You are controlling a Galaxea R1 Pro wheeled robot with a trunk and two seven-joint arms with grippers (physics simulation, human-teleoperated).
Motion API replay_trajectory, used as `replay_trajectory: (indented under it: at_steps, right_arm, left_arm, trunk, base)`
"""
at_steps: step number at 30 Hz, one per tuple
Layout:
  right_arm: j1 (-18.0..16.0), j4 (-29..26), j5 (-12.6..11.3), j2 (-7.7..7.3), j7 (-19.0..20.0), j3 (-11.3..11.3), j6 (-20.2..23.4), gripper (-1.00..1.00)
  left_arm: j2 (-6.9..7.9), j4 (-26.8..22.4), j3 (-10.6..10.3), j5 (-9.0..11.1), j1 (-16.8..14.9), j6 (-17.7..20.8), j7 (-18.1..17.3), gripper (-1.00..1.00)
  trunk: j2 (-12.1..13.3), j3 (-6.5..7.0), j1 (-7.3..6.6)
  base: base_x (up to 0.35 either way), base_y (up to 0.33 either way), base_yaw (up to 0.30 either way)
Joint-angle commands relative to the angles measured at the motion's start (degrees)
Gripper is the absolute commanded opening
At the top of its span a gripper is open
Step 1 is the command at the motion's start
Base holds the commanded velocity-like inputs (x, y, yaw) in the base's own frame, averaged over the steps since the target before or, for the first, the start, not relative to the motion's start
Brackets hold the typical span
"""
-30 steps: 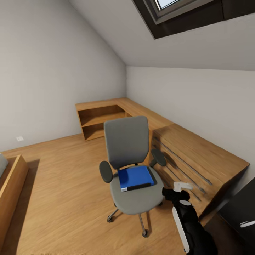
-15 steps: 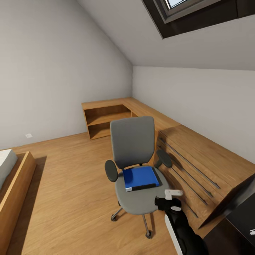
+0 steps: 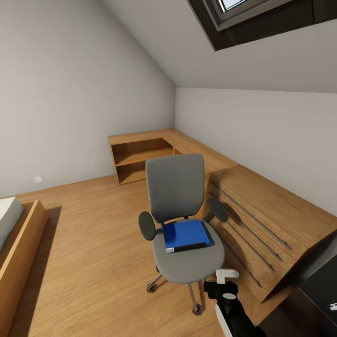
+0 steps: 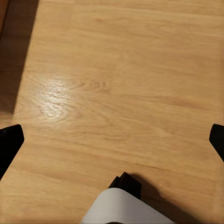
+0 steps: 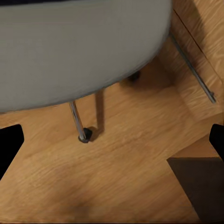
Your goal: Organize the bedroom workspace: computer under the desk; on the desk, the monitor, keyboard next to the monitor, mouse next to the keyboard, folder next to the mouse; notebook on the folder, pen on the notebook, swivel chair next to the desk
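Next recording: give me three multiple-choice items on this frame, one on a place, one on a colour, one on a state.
1. Where does the folder lie?
A. on the floor
B. on the swivel chair seat
C. on the oak shelving

2. What colour is the chair's upholstery?
A. grey
B. red
C. green

3. How does the right tool stand?
A. shut on the folder
B. shut on a castor
C. open, holding nothing

Key: 1 B, the blue rectangle rests flat on the seat. 2 A, back and seat are grey. 3 C, the wrist view shows its fingertips wide apart by the chair seat.
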Motion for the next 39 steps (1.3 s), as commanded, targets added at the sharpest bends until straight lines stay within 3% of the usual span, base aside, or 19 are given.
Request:
replay_trajectory:
  at_steps: [1,2,3,5,7,8,9,23,29,39]
  right_arm:
    - [0.0,0.7,0.3,-0.01,-0.3,0.1,0.1,1.0]
    - [0.0,1.4,0.3,-0.02,-0.2,0.1,-0.2,1.0]
    - [0.0,7.8,0.3,-0.22,-0.2,0.0,-3.6,1.0]
    - [0.0,11.7,0.3,-0.75,-0.2,0.0,-7.1,1.0]
    - [0.0,23.5,0.4,-1.49,-0.2,0.1,-22.6,1.0]
    - [0.0,25.7,0.4,-1.6,-0.2,0.2,-25.8,1.0]
    - [0.0,33.2,0.5,-1.96,-0.2,0.3,-36.8,1.0]
    - [0.0,35.4,0.2,-2.28,-0.2,0.0,-40.7,1.0]
    - [0.0,35.5,-0.1,-3.21,-0.3,-0.3,-43.6,1.0]
    - [0.0,35.5,-0.1,-3.44,-0.1,-4.5,-44.4,1.0]
  left_arm:
    - [0.03,-0.1,-0.5,0.2,0.0,-0.1,0.4,1.0]
    - [0.02,0.0,-0.5,0.2,0.0,-0.1,0.4,1.0]
    - [-0.01,0.0,-0.5,0.2,0.0,-0.1,0.4,1.0]
    - [-0.01,0.0,-0.5,0.2,0.0,-0.1,0.4,1.0]
    - [-0.01,0.0,-0.5,0.2,0.0,-0.2,0.4,1.0]
    - [-0.01,0.0,-0.5,0.2,0.0,-0.2,0.4,1.0]
    - [-0.01,0.0,-0.5,0.2,0.0,-0.2,0.3,1.0]
    - [0.05,0.1,-2.2,0.3,0.0,-0.2,0.4,1.0]
    - [0.07,0.1,-2.3,0.3,0.0,-0.3,0.4,1.0]
    - [0.01,0.1,-2.3,0.4,0.0,-0.1,0.4,1.0]
  trunk:
    - [0.0,-0.06,0.0]
    - [0.0,-0.06,0.0]
    - [0.0,-0.06,0.0]
    - [0.0,-0.06,0.0]
    - [0.0,-0.06,0.0]
    - [0.0,-0.06,0.0]
    - [0.0,-0.06,0.0]
    - [0.0,-0.06,0.0]
    - [0.0,-0.06,0.0]
    - [0.0,-0.06,0.0]
  base:
    - [0.0,0.0,0.0]
    - [0.0,0.0,0.0]
    - [0.0,0.0,0.0]
    - [0.0,0.0,0.0]
    - [-0.03,0.038,-0.085]
    - [-0.069,0.091,-0.153]
    - [-0.129,0.246,-0.246]
    - [-0.123,0.297,-0.266]
    - [-0.1,0.314,-0.266]
    - [-0.077,0.302,-0.238]
